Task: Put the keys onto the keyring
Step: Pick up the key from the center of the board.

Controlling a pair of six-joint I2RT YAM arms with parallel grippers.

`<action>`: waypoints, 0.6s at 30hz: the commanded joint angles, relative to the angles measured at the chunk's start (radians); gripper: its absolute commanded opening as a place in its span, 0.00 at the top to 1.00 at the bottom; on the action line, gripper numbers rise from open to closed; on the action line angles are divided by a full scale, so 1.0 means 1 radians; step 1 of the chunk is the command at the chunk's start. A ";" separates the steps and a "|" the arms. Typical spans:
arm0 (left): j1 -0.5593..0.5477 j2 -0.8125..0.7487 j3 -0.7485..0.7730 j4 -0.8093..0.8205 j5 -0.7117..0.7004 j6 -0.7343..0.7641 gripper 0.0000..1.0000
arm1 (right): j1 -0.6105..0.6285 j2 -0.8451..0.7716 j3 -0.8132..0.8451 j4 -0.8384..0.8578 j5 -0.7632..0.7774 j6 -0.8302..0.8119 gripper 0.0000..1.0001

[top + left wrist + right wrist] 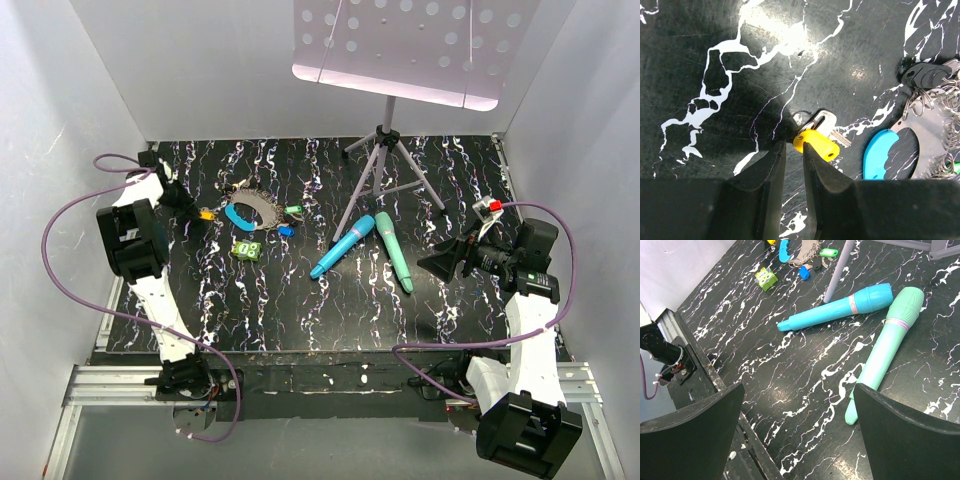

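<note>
Left gripper (792,149), lower centre of the left wrist view: the two dark fingers (765,175) stand a narrow slit apart, with only tabletop showing in the slit. Nothing is gripped.

Yellow key (816,144): lies flat on the black marbled table (715,125), just above and to the right of the fingertips. Its yellow head touches the tip of the right-hand finger in the frame. Its metal blade points toward the upper right, away from the gripper.

Keyring (922,125): lies at the right edge of the same view, apart from the yellow key and beyond it from the gripper. Its blue curved section is the nearest part to the key; the grey chain-like part is at the far right.

Green key (294,210) and blue key (286,230): in the overhead view, both lie just to the right of the keyring, on the side away from the left gripper.

Right gripper (799,390): fully spread and empty, at the right of the overhead view, well apart from the keys. Two teal sticks (840,307) lie on the table between it and the keyring.
</note>
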 commanded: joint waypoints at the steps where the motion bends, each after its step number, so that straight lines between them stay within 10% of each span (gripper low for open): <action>1: 0.007 0.006 0.044 -0.006 0.027 0.000 0.80 | 0.005 -0.001 0.022 0.001 -0.016 -0.009 0.00; 18: 0.017 0.058 0.104 -0.029 0.074 -0.007 0.80 | 0.005 0.003 0.021 0.000 -0.017 -0.011 0.00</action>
